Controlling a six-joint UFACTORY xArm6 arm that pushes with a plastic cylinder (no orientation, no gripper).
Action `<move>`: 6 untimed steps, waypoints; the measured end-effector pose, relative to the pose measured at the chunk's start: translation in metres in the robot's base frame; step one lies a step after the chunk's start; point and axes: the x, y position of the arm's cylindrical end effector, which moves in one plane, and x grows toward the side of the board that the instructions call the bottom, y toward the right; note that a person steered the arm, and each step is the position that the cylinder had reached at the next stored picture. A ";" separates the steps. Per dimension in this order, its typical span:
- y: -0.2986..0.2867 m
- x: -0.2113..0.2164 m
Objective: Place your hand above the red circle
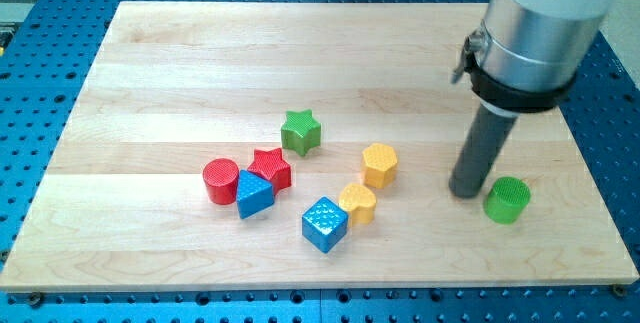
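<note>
The red circle block (220, 181) stands at the view's left of the block group on the wooden board (150, 83). A blue triangle (254, 196) touches it on its right, and a red star (270, 167) sits just above the triangle. My tip (466, 190) rests on the board far to the view's right of the red circle, just left of a green cylinder (507, 200). The rod is upright, under the grey and white arm body (535, 33).
A green star (300, 131) lies above the red star. A yellow hexagon (379, 164), a yellow rounded block (357, 203) and a blue cube (324, 224) lie between the red circle and my tip. Blue perforated table (620, 113) surrounds the board.
</note>
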 end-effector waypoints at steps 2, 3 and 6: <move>-0.008 -0.033; -0.065 -0.099; -0.289 -0.173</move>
